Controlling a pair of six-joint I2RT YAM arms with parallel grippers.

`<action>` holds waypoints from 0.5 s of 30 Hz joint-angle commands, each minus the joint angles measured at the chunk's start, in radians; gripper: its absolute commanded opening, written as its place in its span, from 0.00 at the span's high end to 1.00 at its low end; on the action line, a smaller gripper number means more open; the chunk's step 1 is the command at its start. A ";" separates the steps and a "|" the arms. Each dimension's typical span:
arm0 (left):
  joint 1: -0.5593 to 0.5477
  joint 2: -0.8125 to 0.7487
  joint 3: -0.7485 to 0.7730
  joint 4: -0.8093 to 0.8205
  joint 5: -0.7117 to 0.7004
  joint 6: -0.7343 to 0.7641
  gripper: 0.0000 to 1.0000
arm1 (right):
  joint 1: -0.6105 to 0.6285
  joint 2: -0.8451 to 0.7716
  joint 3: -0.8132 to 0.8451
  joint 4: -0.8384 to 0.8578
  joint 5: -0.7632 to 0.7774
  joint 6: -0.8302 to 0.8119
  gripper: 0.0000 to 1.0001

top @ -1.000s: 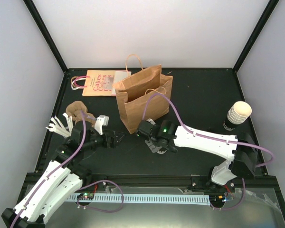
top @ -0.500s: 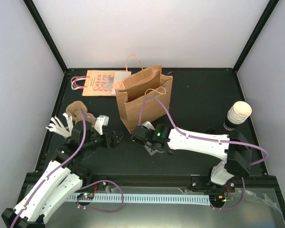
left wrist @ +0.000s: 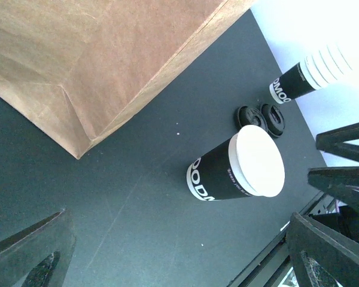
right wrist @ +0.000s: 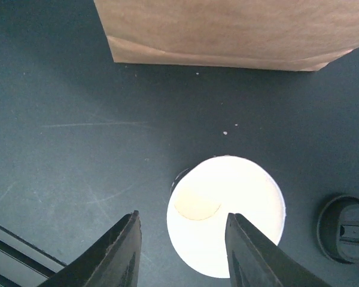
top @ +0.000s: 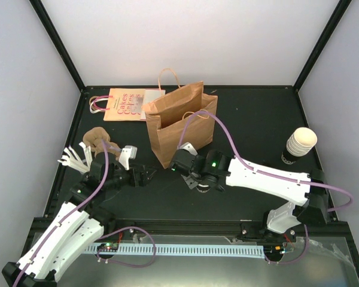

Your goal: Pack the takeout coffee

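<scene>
Right wrist view, looking down: the takeout coffee [right wrist: 226, 222], a cup with a round white top, stands on the dark table [right wrist: 78, 89] below my right gripper [right wrist: 182, 216]. The gripper's 2 fingers are spread apart and hold nothing, and the cup's top shows between and beyond them. I cannot tell whether either finger touches the rim. 1 black lid [right wrist: 346, 230] lies flat on the table just beside the cup. The brown paper bag [right wrist: 227, 30] stands upright near the cup, apart from it.

Left wrist view: the cup has a black body with white lettering. 2 black lids lie beyond it, and a stack of cups [left wrist: 311, 75] stands farther off.

Top external view: my left gripper [top: 148, 176] is spread wide, holds nothing and sits near the bag's front corner. The right wrist hides the cup.
</scene>
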 commanded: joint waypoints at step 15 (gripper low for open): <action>-0.005 -0.016 0.012 -0.011 -0.011 0.018 0.01 | -0.444 -0.409 -0.320 0.240 -0.117 -0.058 0.24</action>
